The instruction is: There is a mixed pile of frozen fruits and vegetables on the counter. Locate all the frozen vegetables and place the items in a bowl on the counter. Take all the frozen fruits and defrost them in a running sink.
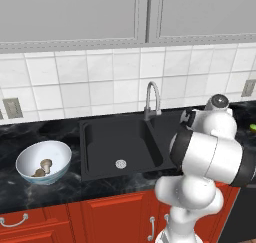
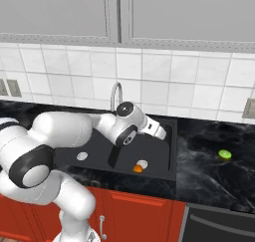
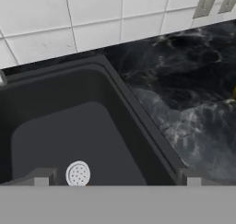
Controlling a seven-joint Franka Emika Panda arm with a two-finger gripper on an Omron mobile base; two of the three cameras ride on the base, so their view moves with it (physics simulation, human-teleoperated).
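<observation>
Black marble counter (image 2: 204,171), bowl (image 1: 44,161) at left, lime green ball (image 2: 225,155) at right

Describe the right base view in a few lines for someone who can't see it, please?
A white robot arm reaches over a black double sink, its open gripper above the right basin, where an orange ball lies by the drain. A lime-green ball sits alone on the black marble counter to the right; a curved silver faucet stands before white tiles.

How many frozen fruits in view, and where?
2. The orange ball lies in the sink's right basin beside the drain. The lime green one sits on the counter right of the sink. The arm may hide others.
</observation>
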